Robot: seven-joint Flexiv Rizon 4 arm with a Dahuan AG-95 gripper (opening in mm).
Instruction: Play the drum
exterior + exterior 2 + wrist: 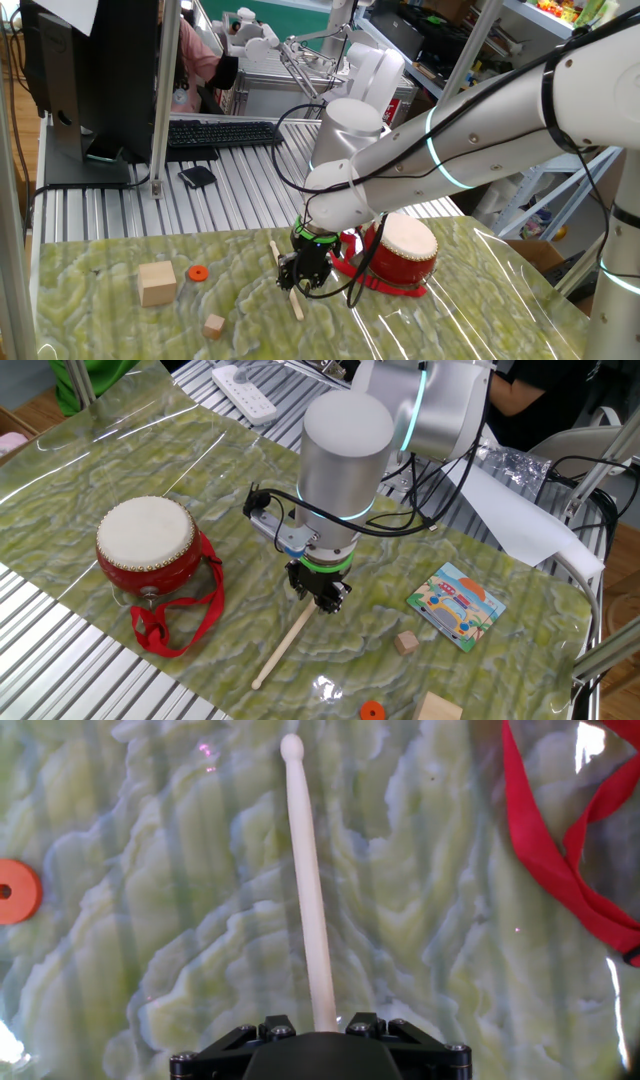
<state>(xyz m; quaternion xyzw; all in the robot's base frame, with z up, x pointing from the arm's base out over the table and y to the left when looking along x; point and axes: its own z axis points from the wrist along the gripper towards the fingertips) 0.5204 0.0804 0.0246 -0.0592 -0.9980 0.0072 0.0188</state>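
Note:
The red drum [405,250] with a cream skin stands upright on the green mat, just right of my gripper [300,278]. In the other fixed view the drum [145,540] is left of the gripper [320,600]. A thin wooden drumstick [280,655] lies on the mat. The gripper is down at its end and partly open. In the hand view the drumstick [310,890] runs straight out from the gripper [322,1020], with the drum's red strap [560,850] at the right. The fingertips are visible.
A tan wooden cube [157,283], a smaller cube [213,326] and an orange disc [197,273] lie left of the gripper. A picture card [458,605] lies on the mat. A keyboard [220,132] sits behind the mat.

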